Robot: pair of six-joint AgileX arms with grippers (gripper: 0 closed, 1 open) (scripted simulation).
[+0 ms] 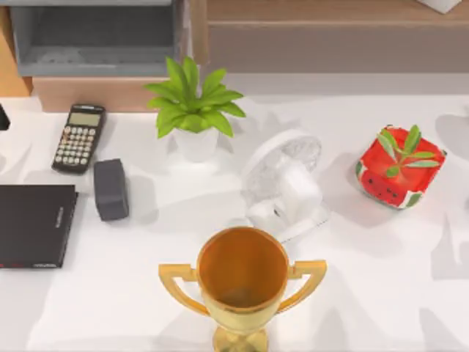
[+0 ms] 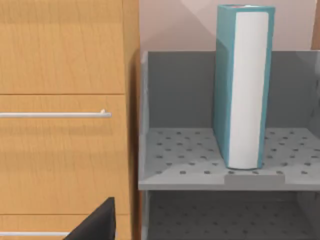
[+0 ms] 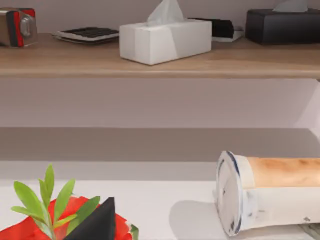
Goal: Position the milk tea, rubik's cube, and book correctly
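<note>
White table (image 1: 381, 293) carrying, from largest to smallest: gold trophy (image 1: 242, 282) at front centre, black notebook (image 1: 35, 224) at left, white desk fan (image 1: 282, 183), watermelon-patterned planter (image 1: 400, 166) at right, white-potted plant (image 1: 193, 110), calculator (image 1: 78, 137). Book (image 2: 244, 85), teal-covered, stands upright on the upper tier of a grey perforated rack (image 2: 185, 170). Milk tea (image 3: 270, 192) lies on its side on the table below a wooden shelf (image 3: 150, 62) bearing a tissue box (image 3: 165, 37). Finger state of both grippers: cannot tell.
</note>
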